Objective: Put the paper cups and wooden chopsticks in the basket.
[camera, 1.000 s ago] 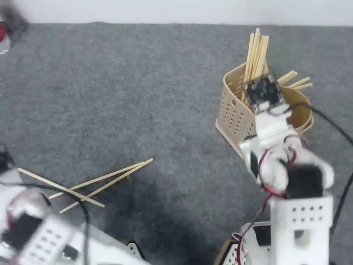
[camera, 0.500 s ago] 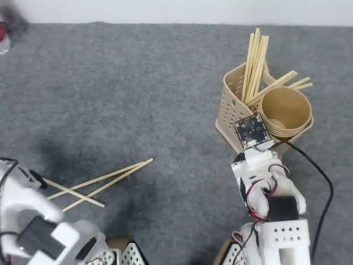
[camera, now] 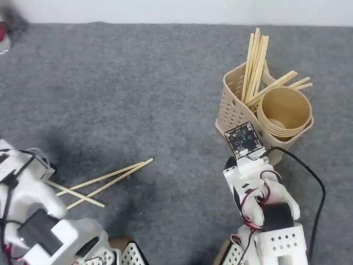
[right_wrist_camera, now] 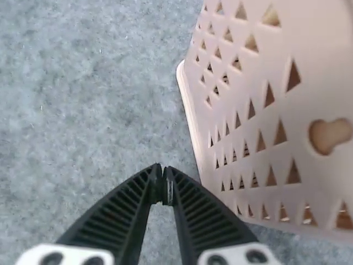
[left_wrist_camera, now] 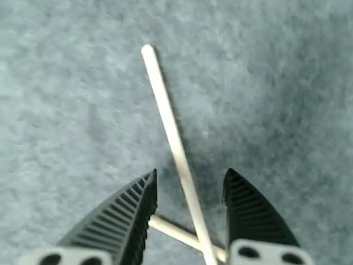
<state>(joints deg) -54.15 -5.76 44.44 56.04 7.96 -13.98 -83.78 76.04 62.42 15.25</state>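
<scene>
Left end effector [left_wrist_camera: 191, 173] spread, straddling chopstick [left_wrist_camera: 165, 110].

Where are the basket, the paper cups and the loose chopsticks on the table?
basket [camera: 231, 113], high view, on its perforated side wall.
paper cups [camera: 285, 107], high view, inside the top cup of the stack.
loose chopsticks [camera: 105, 176], high view, on the middle of one stick.
</scene>
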